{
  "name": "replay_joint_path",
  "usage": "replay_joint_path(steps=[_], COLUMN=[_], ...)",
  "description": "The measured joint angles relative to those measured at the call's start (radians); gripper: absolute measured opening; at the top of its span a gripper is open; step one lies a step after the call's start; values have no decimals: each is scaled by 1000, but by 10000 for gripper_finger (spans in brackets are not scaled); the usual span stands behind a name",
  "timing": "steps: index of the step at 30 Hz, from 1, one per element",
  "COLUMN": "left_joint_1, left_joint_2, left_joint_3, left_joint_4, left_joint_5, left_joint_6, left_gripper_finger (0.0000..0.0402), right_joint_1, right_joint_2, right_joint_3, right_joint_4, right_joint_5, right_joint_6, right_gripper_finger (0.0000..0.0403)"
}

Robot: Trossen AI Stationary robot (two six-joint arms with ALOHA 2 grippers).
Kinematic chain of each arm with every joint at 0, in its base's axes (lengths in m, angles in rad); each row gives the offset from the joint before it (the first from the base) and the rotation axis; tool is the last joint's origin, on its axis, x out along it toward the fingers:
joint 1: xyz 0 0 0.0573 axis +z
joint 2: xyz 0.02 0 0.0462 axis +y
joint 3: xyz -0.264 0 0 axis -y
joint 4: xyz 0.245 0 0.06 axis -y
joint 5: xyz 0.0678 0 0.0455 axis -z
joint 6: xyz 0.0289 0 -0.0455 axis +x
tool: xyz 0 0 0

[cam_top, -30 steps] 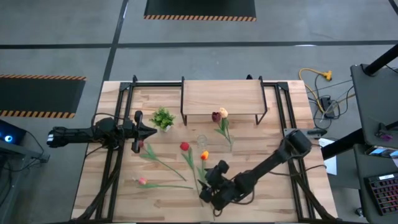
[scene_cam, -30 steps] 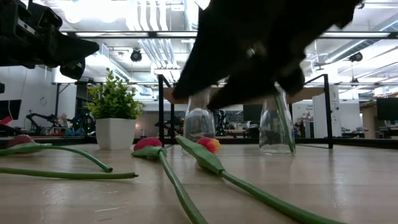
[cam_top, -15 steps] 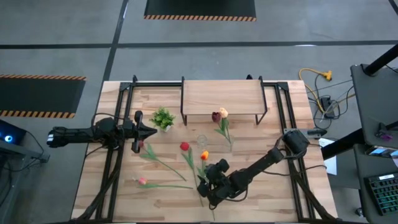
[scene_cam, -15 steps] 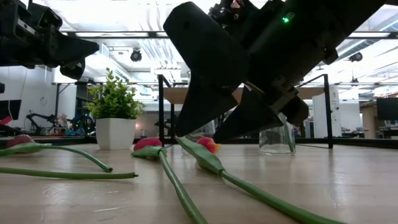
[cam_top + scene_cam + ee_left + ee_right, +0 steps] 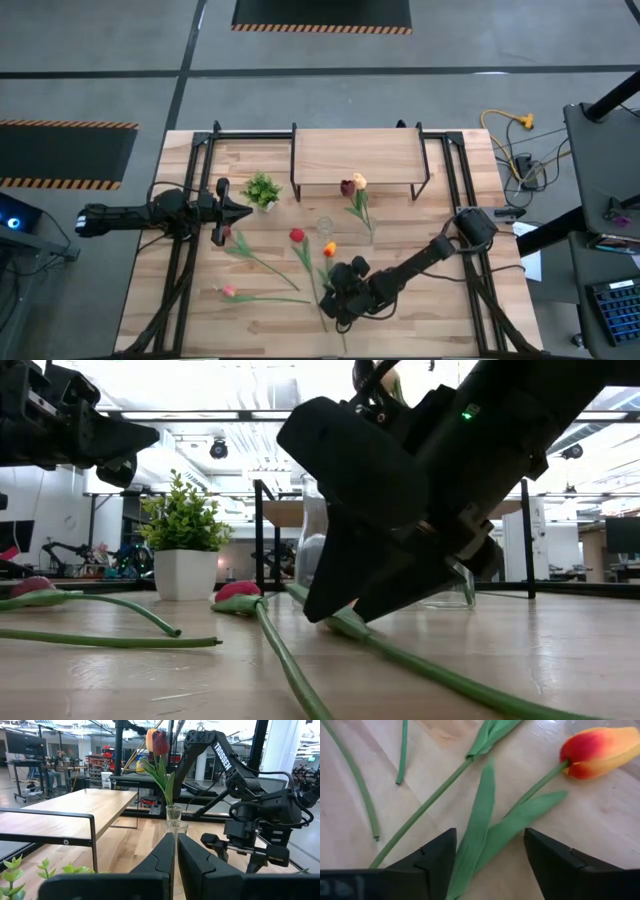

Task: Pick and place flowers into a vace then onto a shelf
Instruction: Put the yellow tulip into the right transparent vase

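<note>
Right gripper [image 5: 487,855]: low over the near-centre of the table, jaws spread wide and holding nothing, one finger to either side of the stem below.
Target flower: the yellow-orange tulip [image 5: 600,751] lies flat on the tabletop [image 5: 630,835], directly under and ahead of the open jaws; its leaves [image 5: 485,830] sit in the gap between the fingers.
Long axis: the stem runs from between the jaws forward and off to one side, up to the head, so it lies at a slant to the fingers' closing line, not squarely across it.
Nearest neighbour: the red tulip's stem [image 5: 427,805] passes just beside one finger, close enough to be caught along with the leaves.
Left gripper [image 5: 176,855]: hanging above the table well apart from this flower, jaws nearly together and empty, pointing toward the vases.
Nearer arm: the right one by far, judged from the high view.
Vases: an empty clear vase [image 5: 324,226] stands beyond the orange head; another [image 5: 173,813] already holds two tulips near the shelf [image 5: 355,155].
Next move, as a judgement: drop a little and close on the stem.
</note>
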Motion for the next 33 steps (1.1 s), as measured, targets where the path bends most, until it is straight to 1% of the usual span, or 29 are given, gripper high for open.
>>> replay_joint_path(steps=[4, 13, 17, 20, 24, 28, 30, 33], left_joint_1=[0, 0, 0, 0, 0, 0, 0, 0], left_joint_2=[0, 0, 0, 0, 0, 0, 0, 0], left_joint_3=[0, 0, 0, 0, 0, 0, 0, 0], left_joint_4=[0, 0, 0, 0, 0, 0, 0, 0], left_joint_5=[0, 0, 0, 0, 0, 0, 0, 0], left_joint_6=[0, 0, 0, 0, 0, 0, 0, 0], left_gripper_finger=[3, 3, 3, 3, 3, 3, 3, 3], right_joint_1=[0, -1, 12, 34, 62, 108, 137, 174], right_joint_2=[-3, -17, -54, -109, -190, -273, -309, -346], right_joint_3=[-4, -7, -10, -11, -9, -10, -10, -19], right_joint_4=[-35, -74, -76, -80, -107, -126, -129, -134], right_joint_5=[-23, -66, -104, -59, 57, 225, 363, 612], right_joint_6=[31, 35, -18, -85, -142, -201, -250, -300], right_gripper_finger=[171, 22, 14, 13, 13, 13, 13, 13])
